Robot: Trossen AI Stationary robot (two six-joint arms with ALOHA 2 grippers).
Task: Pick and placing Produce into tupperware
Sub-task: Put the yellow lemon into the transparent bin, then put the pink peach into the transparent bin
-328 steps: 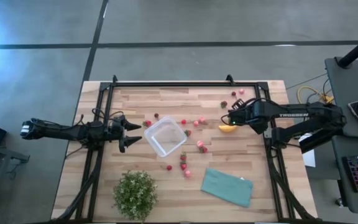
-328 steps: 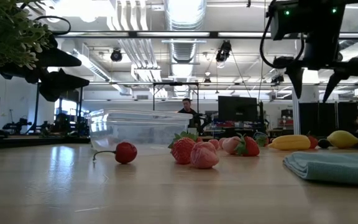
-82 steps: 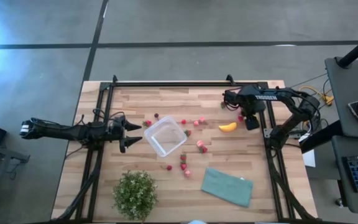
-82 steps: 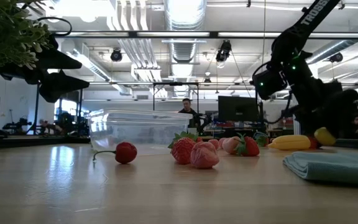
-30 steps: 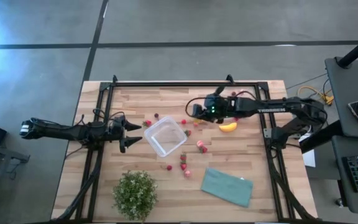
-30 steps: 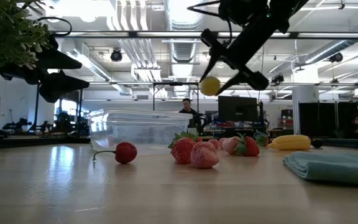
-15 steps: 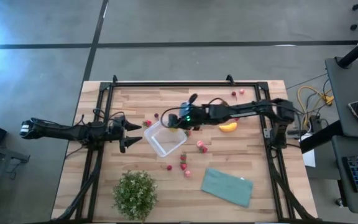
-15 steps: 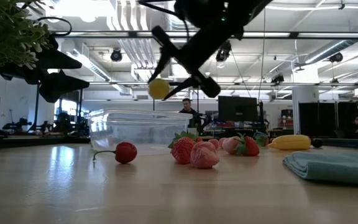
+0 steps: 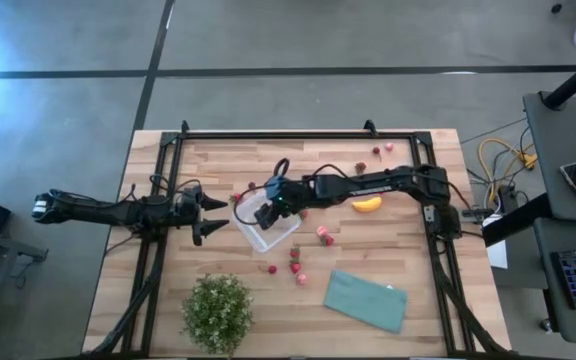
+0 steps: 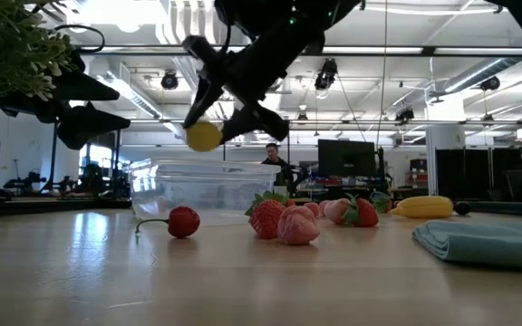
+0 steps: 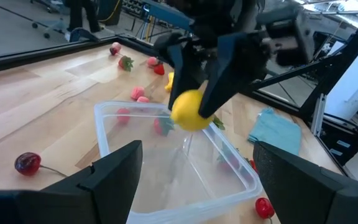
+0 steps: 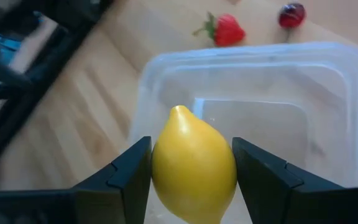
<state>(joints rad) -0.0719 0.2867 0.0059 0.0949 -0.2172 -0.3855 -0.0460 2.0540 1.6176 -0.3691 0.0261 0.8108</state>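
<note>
The right gripper (image 12: 192, 163) is clamping the yellow lemon (image 12: 194, 167) directly above the open tupperware (image 12: 328, 93), mid-table. The left gripper (image 9: 211, 214) is idling spread wide just beside the tupperware, toward the table's left edge.

Both arms are matte black, built of slim jointed links. The right arm (image 9: 388, 182) carries thin black cables looped along its links and a small green light near the wrist. Each gripper ends in two flat, wedge-shaped black fingers (image 11: 114, 171). The left arm (image 9: 98, 208) shows a pale end cap.
</note>
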